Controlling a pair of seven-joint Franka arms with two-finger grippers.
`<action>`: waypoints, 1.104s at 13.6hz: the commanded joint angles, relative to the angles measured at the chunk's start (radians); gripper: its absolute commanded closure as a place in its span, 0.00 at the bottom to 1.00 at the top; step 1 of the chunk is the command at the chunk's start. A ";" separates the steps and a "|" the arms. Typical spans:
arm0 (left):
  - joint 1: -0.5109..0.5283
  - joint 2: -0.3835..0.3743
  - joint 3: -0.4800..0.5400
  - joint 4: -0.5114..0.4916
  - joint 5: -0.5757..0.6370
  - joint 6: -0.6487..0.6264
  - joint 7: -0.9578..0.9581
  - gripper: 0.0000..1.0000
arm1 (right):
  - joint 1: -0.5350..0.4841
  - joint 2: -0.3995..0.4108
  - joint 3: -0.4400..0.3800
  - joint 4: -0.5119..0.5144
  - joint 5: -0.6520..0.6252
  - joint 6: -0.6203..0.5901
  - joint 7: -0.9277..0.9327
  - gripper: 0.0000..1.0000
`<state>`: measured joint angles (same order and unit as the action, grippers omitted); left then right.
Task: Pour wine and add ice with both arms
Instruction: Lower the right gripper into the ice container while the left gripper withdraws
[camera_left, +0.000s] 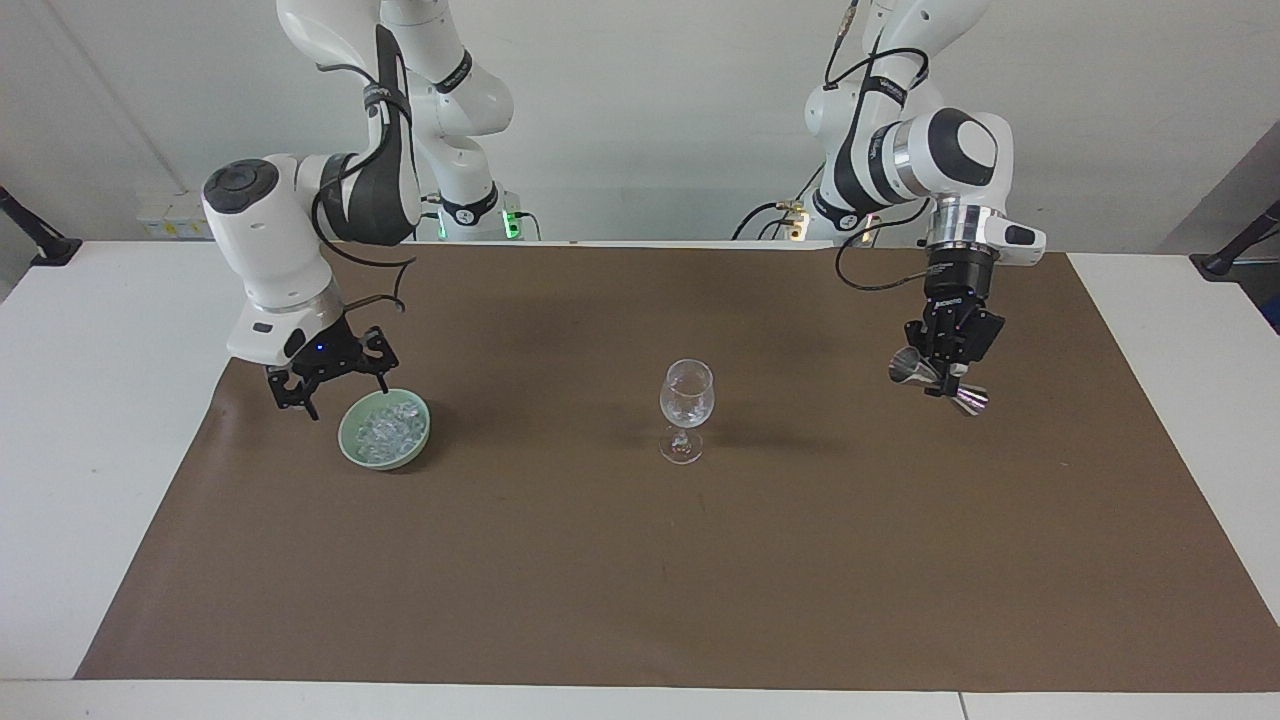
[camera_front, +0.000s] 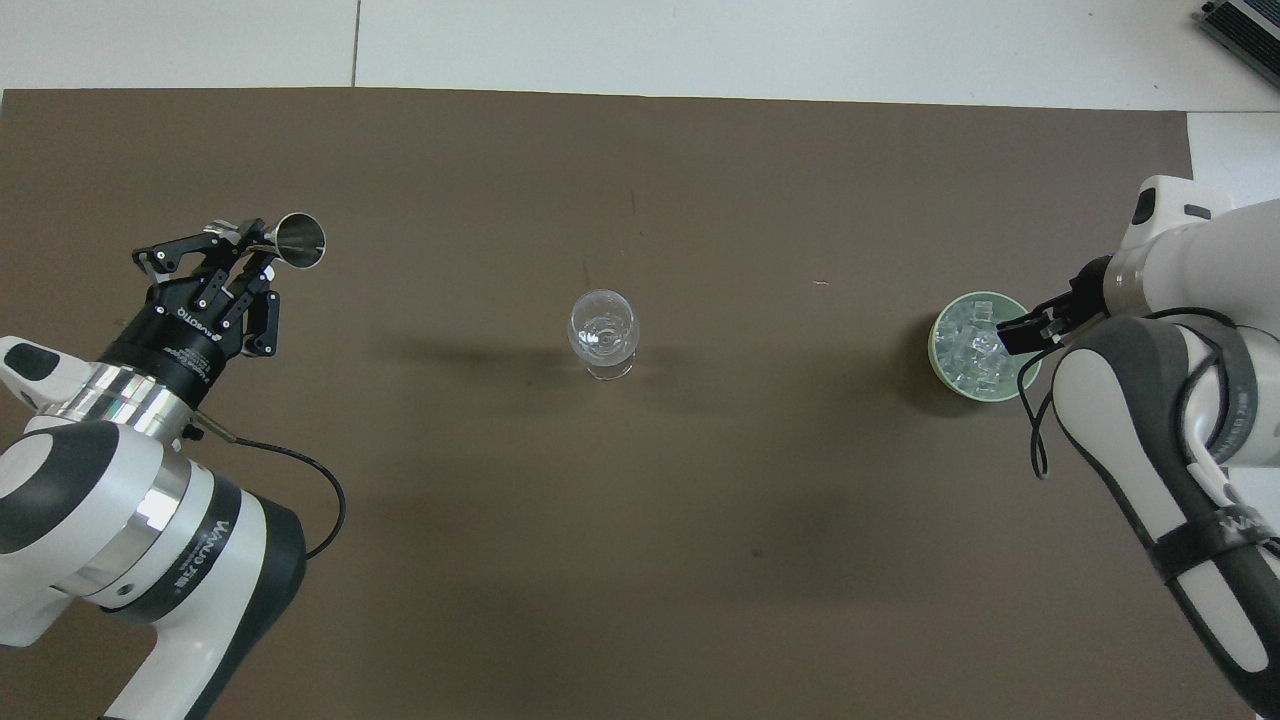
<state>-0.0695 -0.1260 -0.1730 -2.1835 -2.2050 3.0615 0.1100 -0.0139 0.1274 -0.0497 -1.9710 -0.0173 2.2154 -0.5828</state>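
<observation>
Now | ice (camera_left: 388, 428): clear glinting cubes in green bowl (camera_left: 352, 450) | right gripper (camera_left: 333, 394) spread above | left gripper (camera_left: 945, 377) clamps jigger (camera_left: 938, 382)

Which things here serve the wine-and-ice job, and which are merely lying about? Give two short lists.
Belong to the job:
- clear stemmed wine glass
- green bowl holding clear ice cubes
- shiny steel double-cone jigger, gripped by the left gripper
- right gripper, open at the bowl

Just lying about:
- brown mat
- white table

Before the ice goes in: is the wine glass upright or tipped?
Upright. The wine glass stands on its foot on the brown mat, stem vertical, with neither hand touching it.
</observation>
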 joint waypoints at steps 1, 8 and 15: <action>0.016 -0.072 0.071 -0.099 -0.015 -0.105 -0.137 1.00 | -0.012 0.006 0.008 -0.066 0.016 0.066 -0.032 0.00; 0.017 -0.096 0.272 -0.226 -0.013 -0.283 -0.346 1.00 | -0.008 0.021 0.010 -0.152 0.016 0.170 -0.032 0.01; 0.120 -0.043 0.331 -0.292 -0.012 -0.486 -0.441 1.00 | -0.008 0.049 0.010 -0.176 0.017 0.227 -0.031 0.30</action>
<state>0.0164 -0.1749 0.1581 -2.4552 -2.2054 2.6303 -0.3086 -0.0140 0.1710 -0.0445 -2.1251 -0.0173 2.4015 -0.5839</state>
